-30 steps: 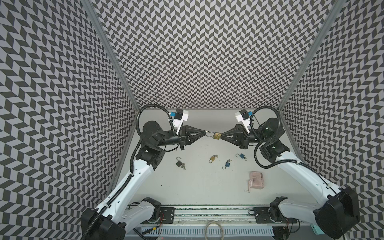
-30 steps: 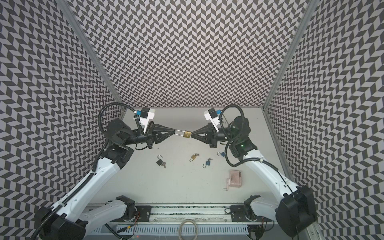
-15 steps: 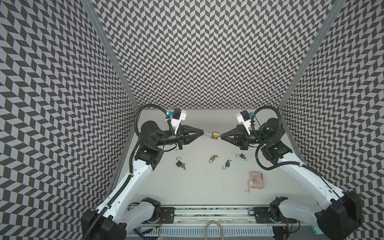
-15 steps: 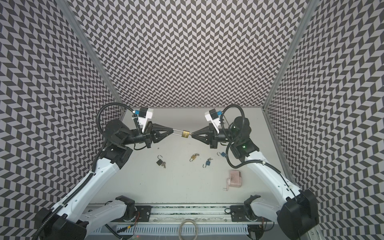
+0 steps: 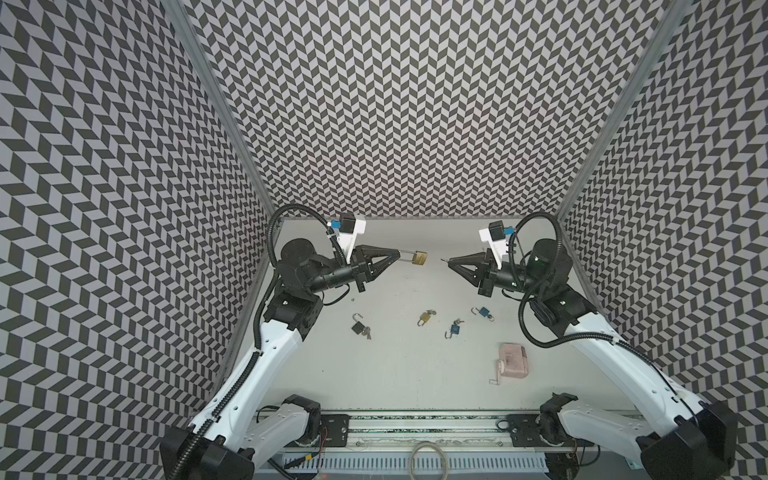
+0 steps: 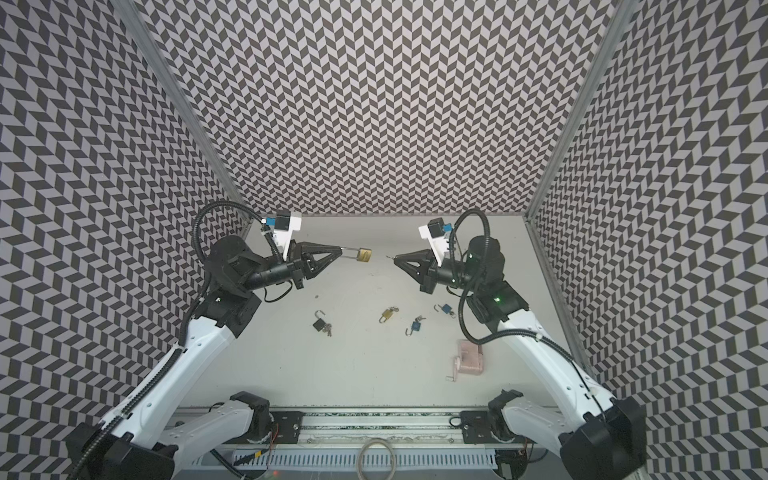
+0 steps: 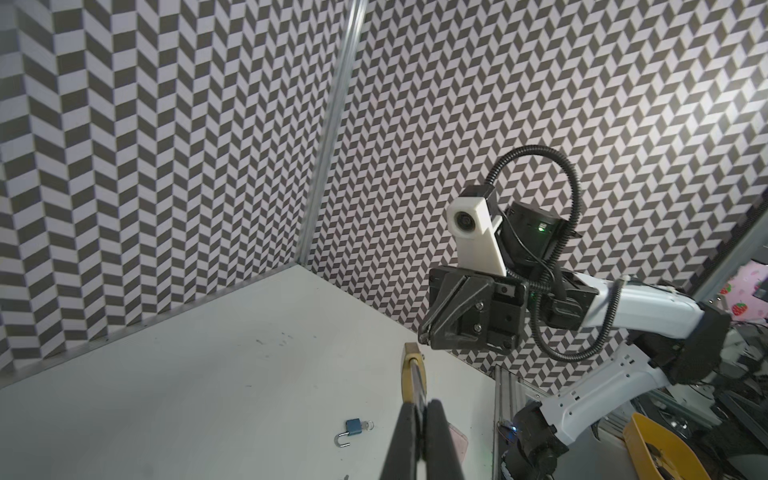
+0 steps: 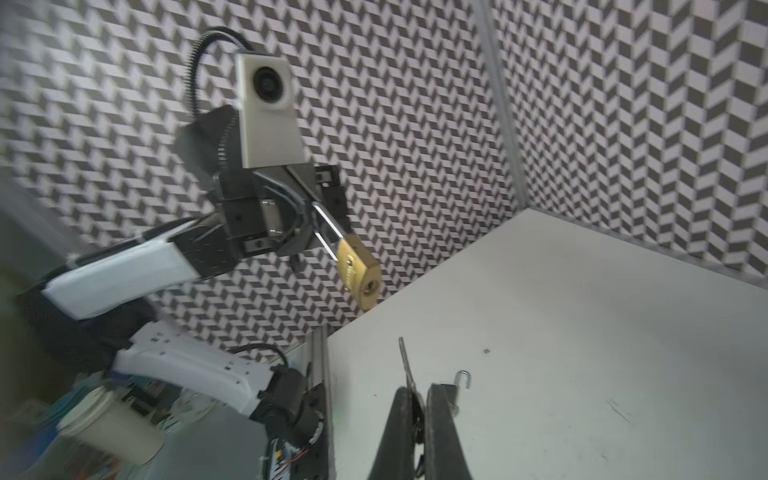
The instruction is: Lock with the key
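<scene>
We count five padlocks: two brass, the large brass padlock [image 5: 419,258] and the small brass padlock [image 5: 424,319]; two blue, the near blue padlock [image 5: 455,329] and the far blue padlock [image 5: 484,311]; and one black padlock [image 5: 358,327]. We also count one key [image 8: 405,365] apart from the locks, one pink boxy item [image 5: 514,360] and two pincers, the left pincer [image 5: 399,251] and the right pincer [image 5: 450,261].

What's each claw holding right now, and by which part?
The left claw holds the brass padlock by its shackle, body sticking out. The right claw pinches the key by its head, blade pointing toward the padlock.
</scene>
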Robot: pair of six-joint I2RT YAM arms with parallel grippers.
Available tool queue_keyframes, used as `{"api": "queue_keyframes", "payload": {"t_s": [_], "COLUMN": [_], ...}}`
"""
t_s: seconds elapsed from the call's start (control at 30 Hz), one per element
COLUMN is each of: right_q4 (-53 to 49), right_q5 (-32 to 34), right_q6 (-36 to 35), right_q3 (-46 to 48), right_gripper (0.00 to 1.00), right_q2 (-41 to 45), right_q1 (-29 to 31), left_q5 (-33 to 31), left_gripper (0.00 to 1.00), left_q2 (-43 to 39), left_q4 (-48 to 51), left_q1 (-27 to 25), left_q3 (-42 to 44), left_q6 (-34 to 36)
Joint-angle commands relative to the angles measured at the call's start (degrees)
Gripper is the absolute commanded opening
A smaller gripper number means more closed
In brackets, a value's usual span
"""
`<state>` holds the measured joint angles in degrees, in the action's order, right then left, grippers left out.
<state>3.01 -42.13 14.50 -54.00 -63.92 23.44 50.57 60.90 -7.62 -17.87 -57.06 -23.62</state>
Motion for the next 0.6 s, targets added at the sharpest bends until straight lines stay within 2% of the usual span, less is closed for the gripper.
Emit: {"api": "queue_keyframes", "payload": {"t_s": [0.0,0.07,0.23,0.4,0.57], "right_q4": [-7.10,-8.11,-7.44,-7.56,-1.32], "right_q5": [16.87,20.46,22.57,19.23,17.00], "right_q6": [-1.35,-0.13,2.21,2.49,4.38], "right_q3": [2.54,4.24,7.46,6.42,8.21], "right_gripper": [0.00,0.00,0.00,0.00,0.00], "right_q2": [0.11,-1.46,-7.63,-17.47,-24.26], "right_q1": [-0.24,-0.24,-0.33,-0.71,-2.29], "left_q5": [-10.49,-15.14,-21.54,-23.73,-24.81], "left_gripper": [0.00,0.00,0.00,0.00,0.00], "left_q2": [2.01,4.40,11.92,15.52,16.82], "left_q4": [8.83,12.39,20.17,22.05,24.05], "left_q1": [-0.69,-2.14,-7.12,-8.61,-7.81], "left_q3": [-2.82,-3.78,-7.46,-7.41,-6.87], "left_q6": [4.51,5.04,8.21,9.23,10.43]}}
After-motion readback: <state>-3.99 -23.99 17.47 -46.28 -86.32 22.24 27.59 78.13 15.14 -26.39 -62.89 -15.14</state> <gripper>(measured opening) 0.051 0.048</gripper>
